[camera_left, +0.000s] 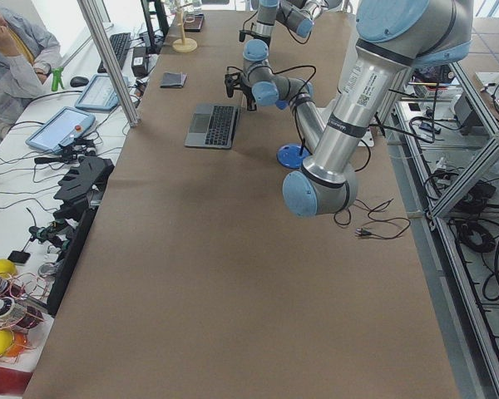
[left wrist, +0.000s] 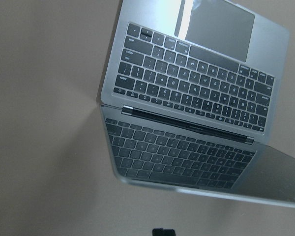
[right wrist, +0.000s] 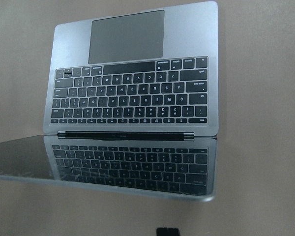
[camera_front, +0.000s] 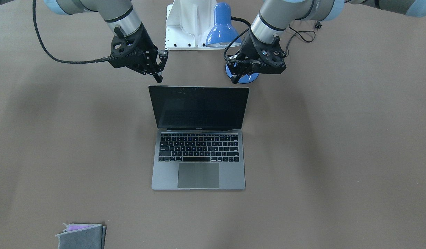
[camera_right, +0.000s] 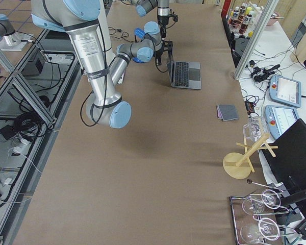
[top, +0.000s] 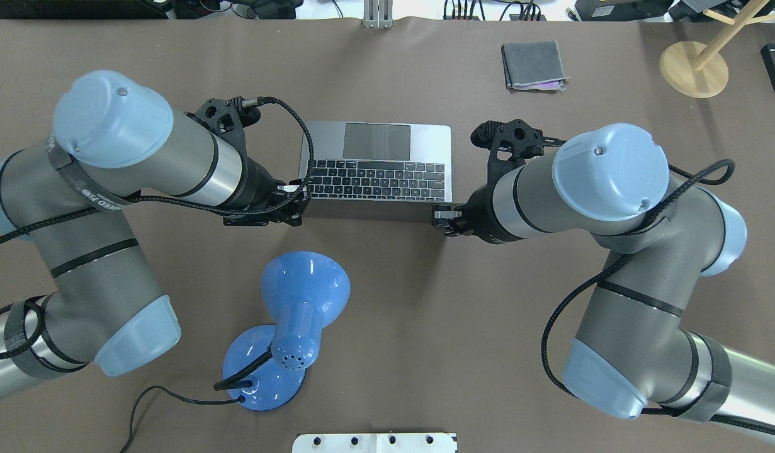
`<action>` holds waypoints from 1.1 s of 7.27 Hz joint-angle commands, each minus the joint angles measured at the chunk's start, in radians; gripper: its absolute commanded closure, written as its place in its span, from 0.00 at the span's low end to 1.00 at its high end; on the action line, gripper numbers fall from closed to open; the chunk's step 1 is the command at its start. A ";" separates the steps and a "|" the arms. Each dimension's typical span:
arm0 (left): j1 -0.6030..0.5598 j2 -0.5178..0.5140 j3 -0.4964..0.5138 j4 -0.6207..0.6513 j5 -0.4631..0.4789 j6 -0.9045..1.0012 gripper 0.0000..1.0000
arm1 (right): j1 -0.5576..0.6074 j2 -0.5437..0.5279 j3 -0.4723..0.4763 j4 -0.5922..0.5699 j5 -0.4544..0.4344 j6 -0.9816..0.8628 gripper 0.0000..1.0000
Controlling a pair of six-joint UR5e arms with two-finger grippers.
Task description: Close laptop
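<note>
The laptop (camera_front: pixel 199 152) lies open in the middle of the table, its black screen upright and its keyboard facing away from me. It also shows in the overhead view (top: pixel 378 170) and in both wrist views (left wrist: pixel 187 88) (right wrist: pixel 132 98). My left gripper (camera_front: pixel 235 77) hangs just behind the lid's top corner on my left, fingers together. My right gripper (camera_front: pixel 161 74) hangs just behind the other top corner, fingers together. Neither touches the lid. Each wrist view shows only one dark fingertip at its bottom edge.
A blue desk lamp (top: pixel 302 296) stands behind the laptop near my left arm, its cable (camera_front: pixel 302 34) trailing on the table. A folded grey cloth (top: pixel 533 65) lies at the far right. A wooden stand (top: pixel 692 69) is at the far right corner.
</note>
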 commanded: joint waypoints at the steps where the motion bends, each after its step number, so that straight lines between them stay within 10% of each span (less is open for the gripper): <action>1: 0.007 -0.007 -0.009 -0.002 0.112 0.015 1.00 | 0.001 0.010 -0.004 -0.001 -0.053 0.001 1.00; 8: 0.004 -0.037 0.033 -0.003 0.183 0.092 1.00 | 0.088 0.147 -0.180 0.008 -0.052 -0.004 1.00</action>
